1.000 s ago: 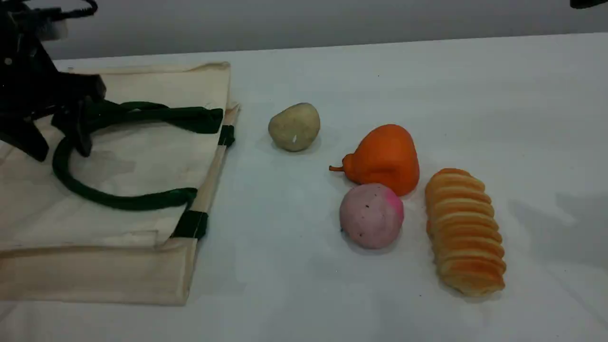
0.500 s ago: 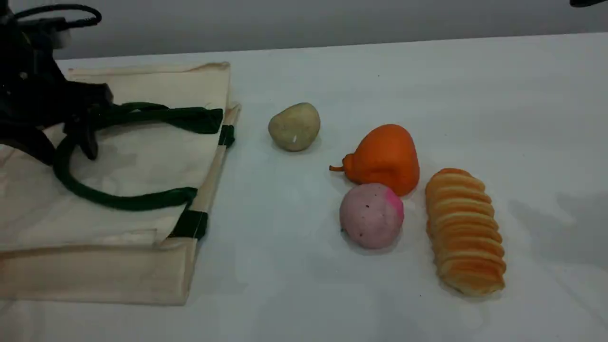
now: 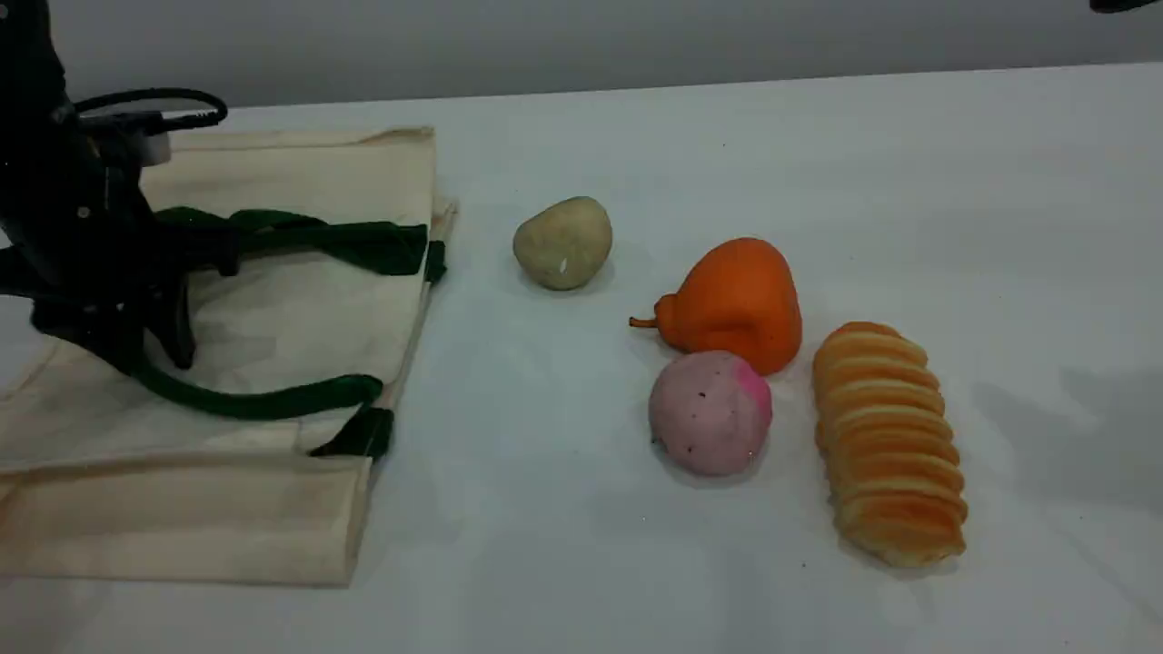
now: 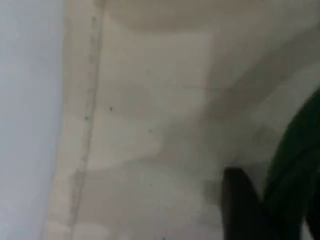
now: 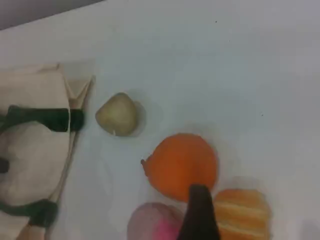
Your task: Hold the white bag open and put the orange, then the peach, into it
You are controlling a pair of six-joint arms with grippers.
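Observation:
The white bag [image 3: 300,300] lies flat at the table's left, its dark green handles [image 3: 273,400] on top. My left gripper [image 3: 150,350] stands on the bag with its fingers on either side of the near handle loop. Whether they grip it is unclear. The left wrist view shows one dark fingertip [image 4: 240,210] beside the green handle [image 4: 295,185] on cream cloth. The orange [image 3: 738,300] and the peach [image 3: 710,413] touch each other at mid-table. My right gripper [image 5: 200,220] hovers high, off to the right of the orange [image 5: 182,165] and the peach [image 5: 155,222], open and empty.
A beige potato-like lump [image 3: 563,242] sits between the bag and the fruits. A ridged bread loaf [image 3: 890,445] lies right of the peach, close to both fruits. A dark bit of the right arm [image 3: 1127,6] shows at the top right corner.
My left gripper has come down and nearer onto the near handle loop, and its fingers have drawn closer together. The bag's cloth and upper handle shifted slightly. The fruits have not moved.

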